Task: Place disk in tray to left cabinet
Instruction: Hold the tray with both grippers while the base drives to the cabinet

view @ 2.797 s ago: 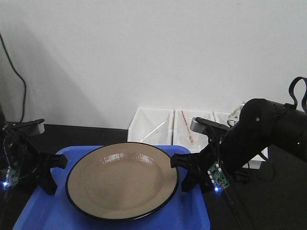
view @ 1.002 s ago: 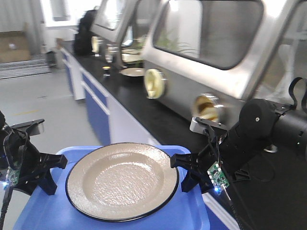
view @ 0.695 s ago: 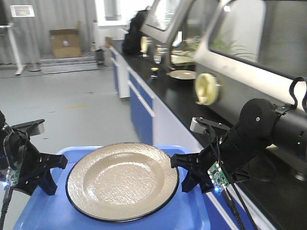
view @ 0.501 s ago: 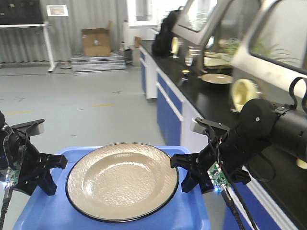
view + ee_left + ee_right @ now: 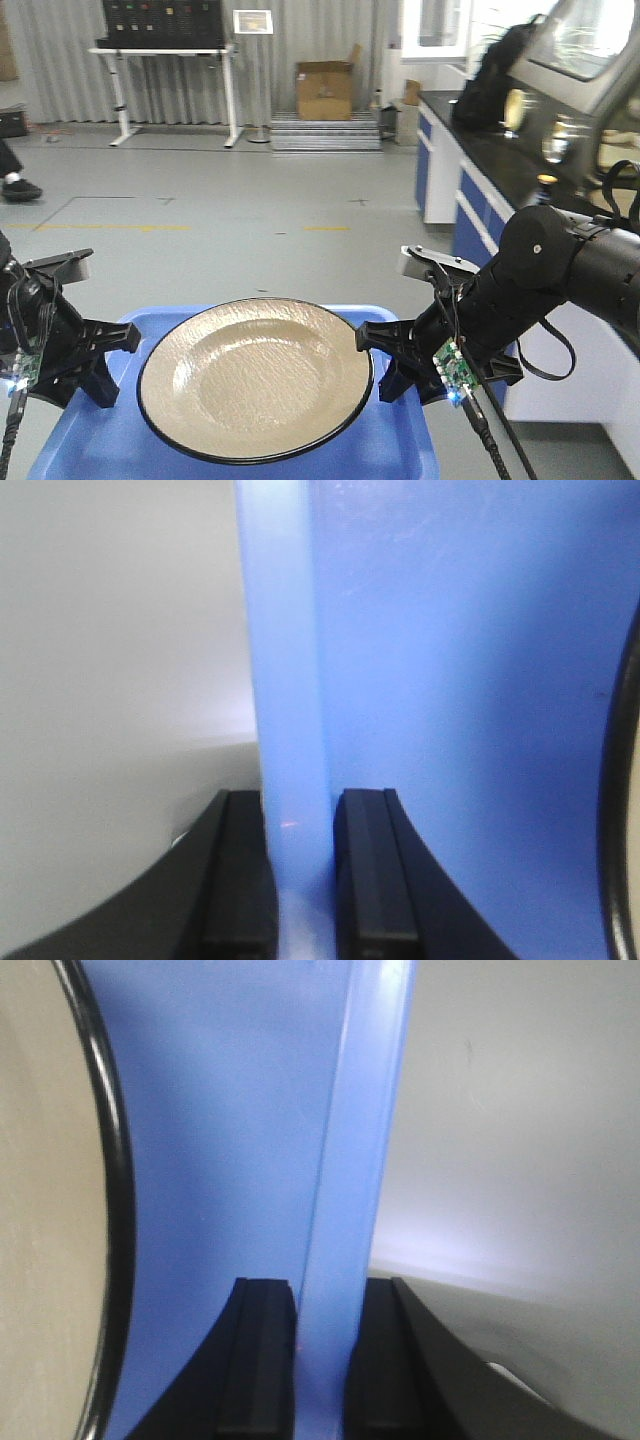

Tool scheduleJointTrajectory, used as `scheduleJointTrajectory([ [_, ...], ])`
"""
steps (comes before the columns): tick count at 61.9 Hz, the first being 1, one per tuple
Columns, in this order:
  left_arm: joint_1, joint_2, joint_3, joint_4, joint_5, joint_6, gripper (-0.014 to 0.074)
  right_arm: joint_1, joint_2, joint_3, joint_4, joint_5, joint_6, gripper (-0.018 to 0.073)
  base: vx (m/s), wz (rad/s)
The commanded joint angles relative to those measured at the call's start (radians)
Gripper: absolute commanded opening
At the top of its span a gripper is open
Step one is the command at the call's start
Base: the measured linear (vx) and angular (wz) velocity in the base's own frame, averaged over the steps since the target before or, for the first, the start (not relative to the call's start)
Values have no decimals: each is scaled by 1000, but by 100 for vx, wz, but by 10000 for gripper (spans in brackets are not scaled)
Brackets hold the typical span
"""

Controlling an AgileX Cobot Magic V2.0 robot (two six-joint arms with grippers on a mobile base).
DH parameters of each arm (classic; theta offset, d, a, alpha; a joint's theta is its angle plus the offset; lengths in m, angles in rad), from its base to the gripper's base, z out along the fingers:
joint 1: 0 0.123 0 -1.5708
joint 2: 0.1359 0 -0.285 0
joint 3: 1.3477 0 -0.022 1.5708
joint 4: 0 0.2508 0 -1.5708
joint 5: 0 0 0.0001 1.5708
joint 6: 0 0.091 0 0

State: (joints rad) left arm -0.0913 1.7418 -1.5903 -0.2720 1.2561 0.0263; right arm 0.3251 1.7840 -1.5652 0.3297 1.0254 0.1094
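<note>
disk point(image 5: 255, 375), one, on one tray point(image 5: 90, 447); left tool point(image 5: 112, 362), right tool point(image 5: 378, 360) clamping

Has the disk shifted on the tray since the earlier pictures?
No. Against the tray rim, the disk lies at the same spot; only the room behind has changed.

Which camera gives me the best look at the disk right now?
The exterior front-facing view: the whole disk shows, lying flat in the tray. Each wrist view catches only an edge sliver of it, cut off by the frame.
</note>
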Motion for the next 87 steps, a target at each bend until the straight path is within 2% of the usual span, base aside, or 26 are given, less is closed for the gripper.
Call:
scheduleJointTrajectory([
  [1,4,-61,-37,-1,-4,-3,0,-7,-61,-38,-1,-38,-10,-2,46,42],
  [37,4,-61,-37,-1,-4,-3,0,-7,-61,-38,-7,-38,-10,-2,55,29],
  [87,4,-65,-37,1,-4,-3,0,-7,-58,-38,-8,-21,-10,-2,66,-11],
])
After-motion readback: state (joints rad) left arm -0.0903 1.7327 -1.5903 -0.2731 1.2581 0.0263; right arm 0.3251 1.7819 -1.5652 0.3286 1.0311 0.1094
